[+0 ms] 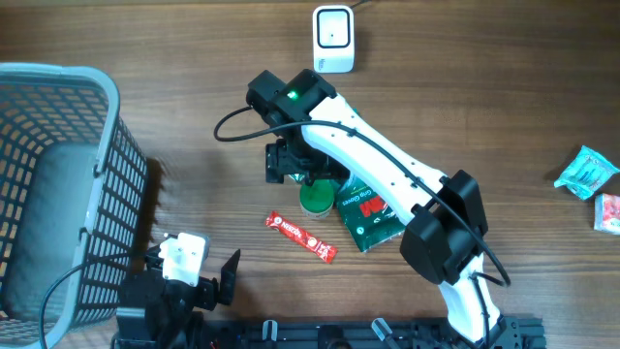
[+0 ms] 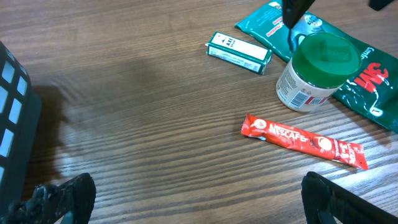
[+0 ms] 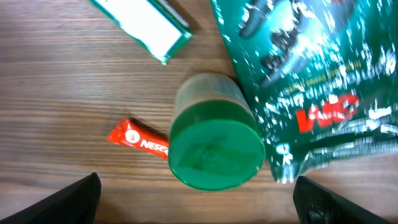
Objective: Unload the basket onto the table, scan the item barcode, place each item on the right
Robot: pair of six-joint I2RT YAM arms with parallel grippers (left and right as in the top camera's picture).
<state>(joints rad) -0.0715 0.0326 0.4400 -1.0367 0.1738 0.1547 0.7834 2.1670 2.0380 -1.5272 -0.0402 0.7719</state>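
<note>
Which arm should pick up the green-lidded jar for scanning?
Right. The right gripper is open directly above the green-lidded jar, which sits centred between its fingers in the wrist view. The left gripper, also open, sits back by the basket, far from the jar.

Soft, even light falls on the wooden table from above, and nothing is blown out. A faint smudgy shadow is cast just right of the basket. Up close, speckled glare is picked up on the green bag, and the jar is rendered slightly soft. Wrist-view bottom corners are lost to dark blur.
</note>
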